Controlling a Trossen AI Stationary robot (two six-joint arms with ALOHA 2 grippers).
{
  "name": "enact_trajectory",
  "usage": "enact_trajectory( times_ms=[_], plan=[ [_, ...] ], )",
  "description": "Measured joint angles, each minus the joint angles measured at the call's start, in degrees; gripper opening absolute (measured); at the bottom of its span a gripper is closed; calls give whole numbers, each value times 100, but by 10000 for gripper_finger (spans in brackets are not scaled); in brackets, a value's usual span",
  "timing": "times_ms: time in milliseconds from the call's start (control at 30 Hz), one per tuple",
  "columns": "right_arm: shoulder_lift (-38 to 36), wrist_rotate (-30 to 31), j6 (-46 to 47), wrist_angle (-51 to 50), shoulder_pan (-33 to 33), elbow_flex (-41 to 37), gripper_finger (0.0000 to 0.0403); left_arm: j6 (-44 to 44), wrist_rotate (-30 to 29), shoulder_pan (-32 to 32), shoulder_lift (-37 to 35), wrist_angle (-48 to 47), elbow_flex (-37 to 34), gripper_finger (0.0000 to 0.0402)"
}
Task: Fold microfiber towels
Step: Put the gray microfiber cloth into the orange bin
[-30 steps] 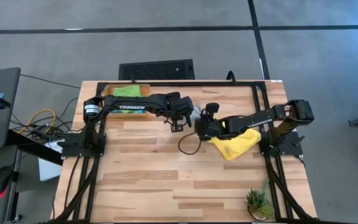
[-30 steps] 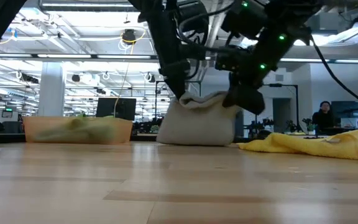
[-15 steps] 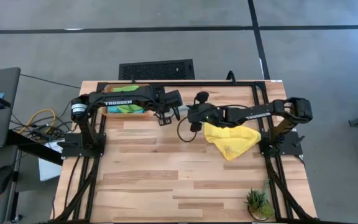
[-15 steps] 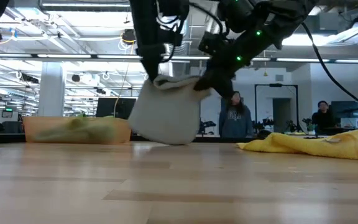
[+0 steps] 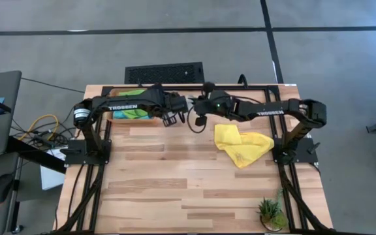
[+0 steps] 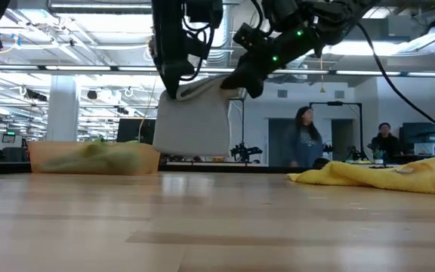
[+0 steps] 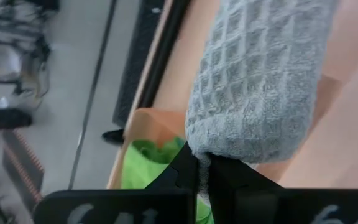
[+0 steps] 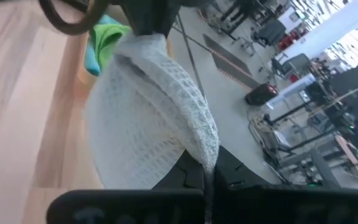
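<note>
A light grey waffle towel hangs between my two grippers above the table's far left part. My left gripper and my right gripper are both shut on its top edge. In the high view they stand close together, left gripper and right gripper, next to the bin. The bin holds a lime green towel and a turquoise one. A yellow towel lies crumpled on the table at the right. No orange towel is in view. My left gripper pinches the grey towel's upper left end between its two fingers, at a rounded fold. The fingers come from above, pointing down. The towel hangs below them, clear of the table. My right gripper pinches the grey towel's upper right end between its two fingers, at a bunched edge. The fingers slant down from the table's right. The towel hangs clear of the table, its top edge slack between the two grippers.
A small potted plant stands at the near right corner. A black frame rail runs along the far edge. Bare wood fills the near half. People stand in the room behind the table.
Both grippers have gone up and toward the table's far left, toward the bin, carrying the grey towel. The towel sat bunched on the table a second ago; now it is lifted clear and hangs flat below the two grippers.
</note>
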Motion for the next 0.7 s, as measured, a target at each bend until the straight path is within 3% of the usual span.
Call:
enact_trajectory(
  times_ms=[267,500,700],
  plan=[
    [558,-345,85,785,-12,83,11,-682,-333,10,-235,-606,-9,2],
    [1359,-364,-128,792,-13,848,12,-1260,-580,13,-513,-1300,-11,2],
    [1602,-368,-290,770,-17,1417,12,-1471,-533,37,-564,-1760,-11,2]
  ],
)
